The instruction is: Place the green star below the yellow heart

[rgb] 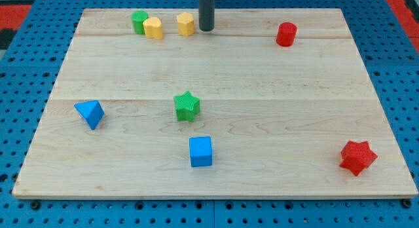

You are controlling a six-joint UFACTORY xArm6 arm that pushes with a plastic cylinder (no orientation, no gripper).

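Observation:
The green star (187, 105) lies near the middle of the wooden board (275, 110). Two yellow blocks sit at the view's top left: one (154, 28) next to a green block (139, 22), the other (186, 23) just to its right. The left one of them is the heart. My tip (206, 29) stands at the view's top, close to the right side of the right yellow block, far above the green star.
A red cylinder (286, 34) sits at the top right. A red star (358, 156) lies at the bottom right. A blue cube (201, 151) is just below the green star. A blue triangle (90, 113) lies at the left.

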